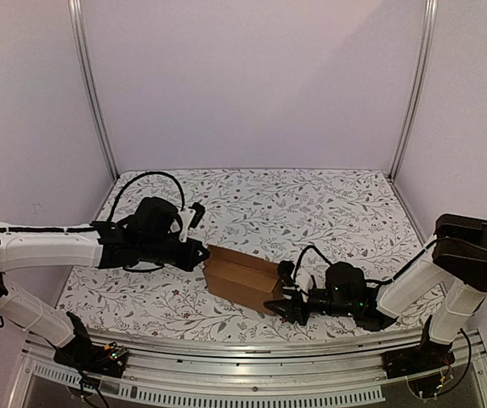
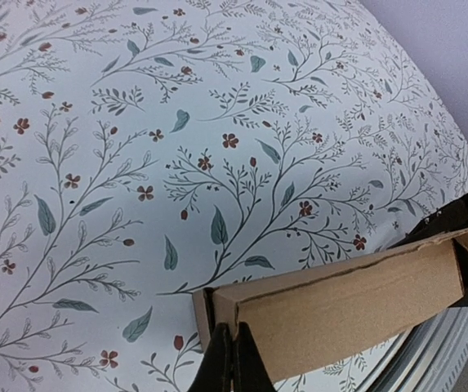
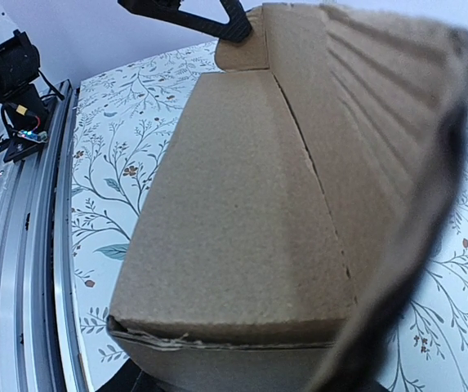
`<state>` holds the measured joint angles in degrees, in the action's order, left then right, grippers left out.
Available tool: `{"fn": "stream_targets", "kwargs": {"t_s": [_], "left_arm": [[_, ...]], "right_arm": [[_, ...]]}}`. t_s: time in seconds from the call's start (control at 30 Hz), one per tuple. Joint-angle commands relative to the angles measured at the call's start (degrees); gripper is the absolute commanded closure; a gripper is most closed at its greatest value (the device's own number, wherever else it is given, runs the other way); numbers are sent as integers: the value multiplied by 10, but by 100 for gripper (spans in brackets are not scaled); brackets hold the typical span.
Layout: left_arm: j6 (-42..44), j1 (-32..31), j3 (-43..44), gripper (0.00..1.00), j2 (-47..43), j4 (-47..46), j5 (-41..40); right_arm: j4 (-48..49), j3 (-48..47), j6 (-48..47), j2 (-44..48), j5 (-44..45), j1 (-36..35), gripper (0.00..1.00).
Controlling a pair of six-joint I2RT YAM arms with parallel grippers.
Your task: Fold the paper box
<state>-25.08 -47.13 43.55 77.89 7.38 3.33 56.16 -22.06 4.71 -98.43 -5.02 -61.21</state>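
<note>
Brown paper box point(image 1: 241, 280) lying long and low on the desk point(image 1: 311, 204), close to the near edge and about halfway along it. Looks like a real carton by now, not a flat sheet: long walls up, long lid flap still standing up along the back, with one thin seam running along the top in the right wrist view.

Left tool point(image 1: 199, 252) pressed tight shut, nothing seen between its tips. Touching the left end of the box, right on the small end flap point(image 3: 246, 49). Seems to be pushing that flap in, not gripping it.

Right tool point(image 1: 287, 308) at the other end, jaws partway apart with the box end between them (one dark finger on each side of the cardboard in the right wrist view). So holding the box steady, most likely.

Most of the folding done, by the look of it. Left to do, at a guess: closing the lid, and tucking the left end flap all the way in, since a thin gap shows there. Also a slightly ragged edge at the right end, so maybe a last press there too.
</note>
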Motion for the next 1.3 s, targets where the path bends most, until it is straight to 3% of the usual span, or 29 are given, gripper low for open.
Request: {"fn": "stream_targets", "kwargs": {"t_s": [0.0, 0.17, 0.63, 1.07, 1.13, 1.27], "left_arm": [[-10, -20, -34, 100, 0, 37, 12], [-18, -24, -54, 100, -14, 39, 8], [-30, -46, -60, 100, -11, 37, -8], [-32, -59, -55, 100, -9, 49, -30], [-33, -59, -54, 100, -9, 50, -31], [-40, -59, -53, 100, -9, 54, -32]], "right_arm": [[-18, 7, 16, 5, 33, 0, 70], [-16, 9, 21, 6, 38, 0, 70], [-6, 3, 37, 7, 47, 0, 53], [1, 1, 50, 18, 47, 0, 20], [1, 1, 51, 23, 47, 0, 3], [0, 9, 49, 30, 47, 0, 1]]}}
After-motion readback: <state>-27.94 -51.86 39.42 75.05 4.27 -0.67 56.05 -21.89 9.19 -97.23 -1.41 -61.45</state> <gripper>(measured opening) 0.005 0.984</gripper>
